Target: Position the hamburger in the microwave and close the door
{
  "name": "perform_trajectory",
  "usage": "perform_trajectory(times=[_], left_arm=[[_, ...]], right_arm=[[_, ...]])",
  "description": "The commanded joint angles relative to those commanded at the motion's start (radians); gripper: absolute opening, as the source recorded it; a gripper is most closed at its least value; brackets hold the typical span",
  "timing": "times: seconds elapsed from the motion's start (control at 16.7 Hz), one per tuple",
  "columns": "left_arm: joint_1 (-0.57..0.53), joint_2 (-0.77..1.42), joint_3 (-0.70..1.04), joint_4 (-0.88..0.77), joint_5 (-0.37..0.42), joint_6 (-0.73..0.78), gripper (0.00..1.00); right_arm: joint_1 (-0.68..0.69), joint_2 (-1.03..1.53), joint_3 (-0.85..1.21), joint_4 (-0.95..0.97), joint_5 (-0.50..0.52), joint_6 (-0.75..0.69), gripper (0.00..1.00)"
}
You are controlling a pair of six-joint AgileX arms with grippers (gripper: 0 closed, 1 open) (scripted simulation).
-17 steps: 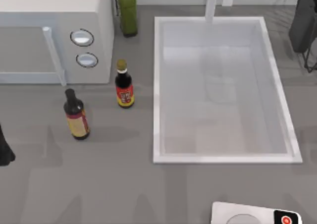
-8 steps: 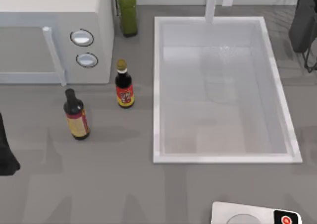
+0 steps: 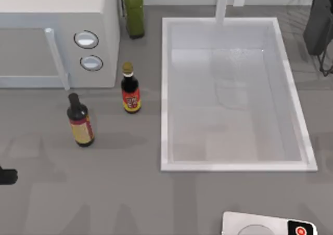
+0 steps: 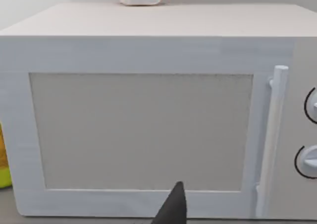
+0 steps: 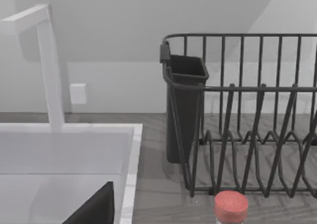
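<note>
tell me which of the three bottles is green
The tall olive-green bottle behind the microwave's right corner. The other two bottles are dark with yellow-red labels.

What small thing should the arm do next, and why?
Probably ease the left gripper away to a resting spot. The door of the microwave already sits shut, flush in its frame, and the gripper hangs apart from it at the table's left edge. What lies behind the grey window I cannot tell. The right gripper idles by the sink.
</note>
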State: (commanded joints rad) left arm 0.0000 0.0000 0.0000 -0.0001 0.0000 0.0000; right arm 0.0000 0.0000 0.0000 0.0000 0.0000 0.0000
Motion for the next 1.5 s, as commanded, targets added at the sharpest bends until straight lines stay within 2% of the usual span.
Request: perform_trajectory(times=[0.3, 0.36, 0.9, 1.5], left_arm=[[0.000, 0.000, 0.000, 0.000, 0.000, 0.000, 0.02], [0.000, 0.000, 0.000, 0.000, 0.000, 0.000, 0.00], [0.002, 0.003, 0.000, 0.003, 0.002, 0.000, 0.00], [0.115, 0.215, -0.015, 0.229, 0.116, 0.003, 0.00]], right_arm=[[0.000, 0.000, 0.000, 0.000, 0.000, 0.000, 1.00], [0.000, 0.000, 0.000, 0.000, 0.000, 0.000, 1.00], [0.000, 0.000, 0.000, 0.000, 0.000, 0.000, 1.00], [0.000, 0.000, 0.000, 0.000, 0.000, 0.000, 1.00]])
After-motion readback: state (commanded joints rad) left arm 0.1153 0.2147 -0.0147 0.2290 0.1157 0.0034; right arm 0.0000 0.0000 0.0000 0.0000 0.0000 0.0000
